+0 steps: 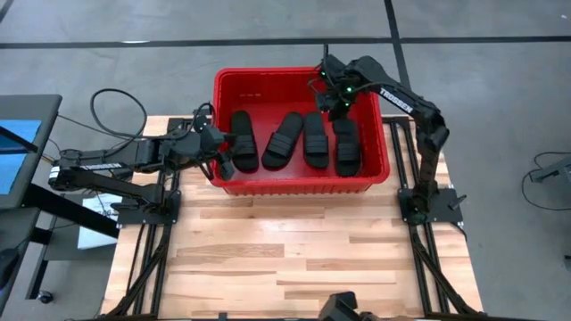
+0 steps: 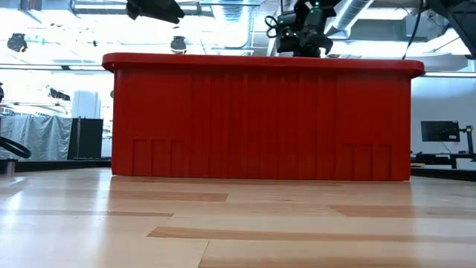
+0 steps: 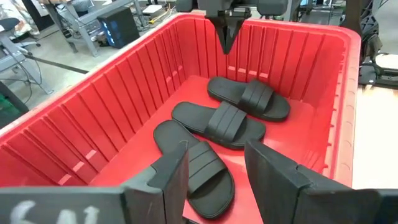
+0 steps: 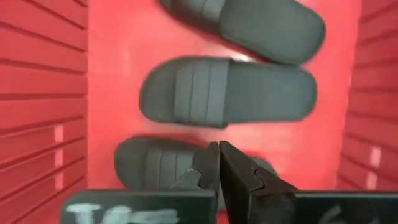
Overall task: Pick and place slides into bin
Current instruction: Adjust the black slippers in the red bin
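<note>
Wooden table planks are lying nearest, bearing the bin. All four slides are lying flat inside the bin. Left gripper is reaching sideways over the bin's left rim, fingers spread, holding nothing. Right gripper is pointing downward above the bin's far right corner, fingers pressed together, empty.

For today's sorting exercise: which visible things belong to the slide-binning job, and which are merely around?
Job:
- four slides
- bin
- left end effector
- right end effector

Merely around:
- wooden table
- black cable
</note>
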Controlling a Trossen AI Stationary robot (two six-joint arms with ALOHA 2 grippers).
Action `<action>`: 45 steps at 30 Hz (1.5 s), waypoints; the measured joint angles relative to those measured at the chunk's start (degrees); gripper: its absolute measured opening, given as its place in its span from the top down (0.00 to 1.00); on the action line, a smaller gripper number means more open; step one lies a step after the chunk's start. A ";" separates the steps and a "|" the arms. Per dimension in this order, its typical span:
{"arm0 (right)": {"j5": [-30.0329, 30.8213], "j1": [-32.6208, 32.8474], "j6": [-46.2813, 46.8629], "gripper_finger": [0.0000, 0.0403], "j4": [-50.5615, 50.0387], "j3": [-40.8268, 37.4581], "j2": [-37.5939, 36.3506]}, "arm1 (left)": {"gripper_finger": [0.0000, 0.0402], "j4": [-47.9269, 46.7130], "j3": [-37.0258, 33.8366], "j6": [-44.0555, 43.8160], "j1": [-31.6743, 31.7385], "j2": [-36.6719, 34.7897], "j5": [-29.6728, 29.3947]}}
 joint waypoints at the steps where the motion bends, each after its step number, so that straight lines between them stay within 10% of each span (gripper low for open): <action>1: -0.83 0.01 -0.56 1.00 0.02 0.56 0.48 | 0.63 0.00 0.00 0.19 0.00 0.00 -0.06; 45: -2.90 6.94 28.99 1.00 2.70 1.54 8.71 | 0.63 0.90 15.23 8.15 8.39 0.03 -5.87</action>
